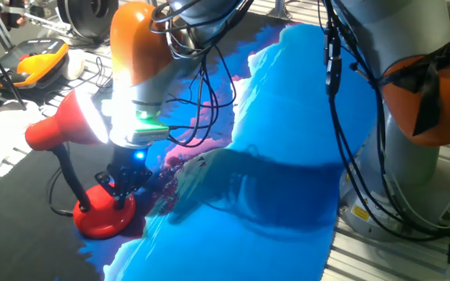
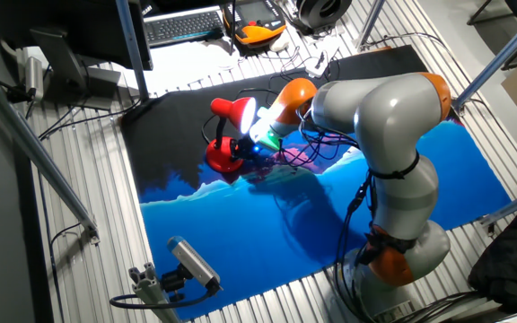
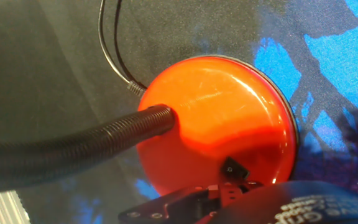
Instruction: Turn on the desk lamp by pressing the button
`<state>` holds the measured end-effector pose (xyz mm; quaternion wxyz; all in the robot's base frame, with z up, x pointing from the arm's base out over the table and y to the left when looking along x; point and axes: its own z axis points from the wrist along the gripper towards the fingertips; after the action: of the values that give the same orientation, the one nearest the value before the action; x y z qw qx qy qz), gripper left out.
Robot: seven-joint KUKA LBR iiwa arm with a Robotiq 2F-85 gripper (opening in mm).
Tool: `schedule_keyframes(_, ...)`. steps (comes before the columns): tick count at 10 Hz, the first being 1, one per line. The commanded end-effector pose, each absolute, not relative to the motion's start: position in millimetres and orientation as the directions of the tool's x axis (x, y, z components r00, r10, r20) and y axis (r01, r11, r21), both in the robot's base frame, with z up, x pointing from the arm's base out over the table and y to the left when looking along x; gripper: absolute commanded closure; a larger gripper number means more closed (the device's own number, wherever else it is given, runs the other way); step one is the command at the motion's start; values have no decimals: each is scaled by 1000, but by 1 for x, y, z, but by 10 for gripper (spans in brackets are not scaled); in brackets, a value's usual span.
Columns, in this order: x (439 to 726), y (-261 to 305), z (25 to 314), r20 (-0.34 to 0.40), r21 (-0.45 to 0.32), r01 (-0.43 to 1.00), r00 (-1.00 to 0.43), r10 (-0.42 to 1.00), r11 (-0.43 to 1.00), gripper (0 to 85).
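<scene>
One gripper [image 1: 123, 190] is seen pressed down at the desk lamp [image 1: 80, 148] base on the black-and-blue mat [image 1: 272, 156], right by the button [image 3: 232, 168]; its fingers are fully shut.

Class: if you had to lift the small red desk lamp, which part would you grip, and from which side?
Probably the ribbed black bendy neck of the small red desk lamp, just above the round red dome base, coming from the side: it is thin enough to pinch, while the smooth, wide dome offers no flat faces.
</scene>
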<state>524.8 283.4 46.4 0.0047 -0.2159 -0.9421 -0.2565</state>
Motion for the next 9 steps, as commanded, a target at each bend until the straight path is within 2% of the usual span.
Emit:
schedule_keyframes(1, 524, 283, 47, 121, 481, 409, -907, 403, 776, 850)
schedule_keyframes(9, 518, 256, 68, 122, 429, 367, -929, 349, 825, 850)
